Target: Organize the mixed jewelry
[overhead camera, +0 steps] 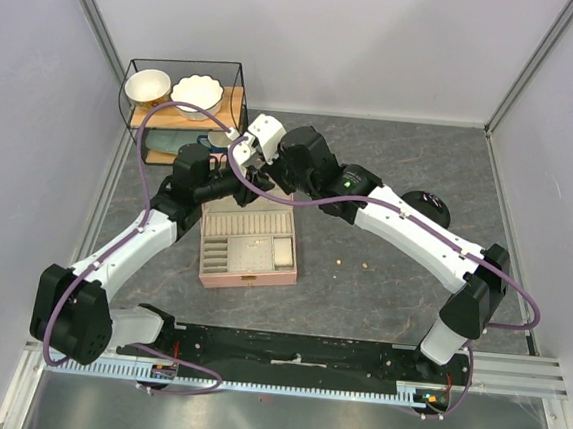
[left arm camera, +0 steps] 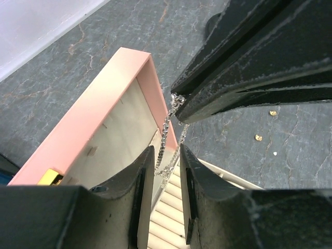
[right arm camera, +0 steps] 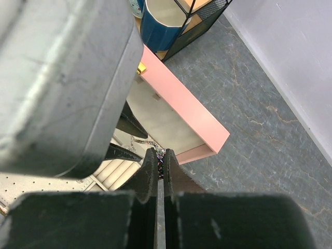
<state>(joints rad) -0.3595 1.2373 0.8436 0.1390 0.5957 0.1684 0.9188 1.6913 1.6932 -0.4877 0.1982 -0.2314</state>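
- Two arms meet over the grey table [overhead camera: 379,303], their wrists crossing at 12 o'clock of the pink box.
- Wire shelf [overhead camera: 234,102], at 11 o'clock of the box: it holds two pale bowls [overhead camera: 148,86] up top and a blue cup [right arm camera: 158,26] below. No jewelry shows in it.
- Pink box [overhead camera: 248,277]: the lid [left arm camera: 88,124] stands open. The tray has ribbed ring rows, narrow slots and one square bay. I see no jewelry in any of them, though the arms hide the back edge.
- Right gripper [right arm camera: 160,151]: the jaws are pressed together on the top of the chain and carry it.
- Left gripper [left arm camera: 166,148]: the jaws are part-way apart, one on each side of the hanging chain, with a gap showing. I judge it is not clamped.
- Chain [left arm camera: 167,129]: thin and silvery, it dangles from the right fingertips above the ring rows, near the lid.
- Risk: the pinch is on a very small bite. A tug from the left jaws closing off-centre could pull the chain free, so it falls outside the tray or snags on the lid edge.
- Risk: the two grippers are nearly touching, so a small sideways move could knock the fingers together.
- Beads [overhead camera: 337,265]: a few tiny gold pieces lie loose on the table at 3 o'clock of the box, not yet sorted. A low arm sweep could scatter them.
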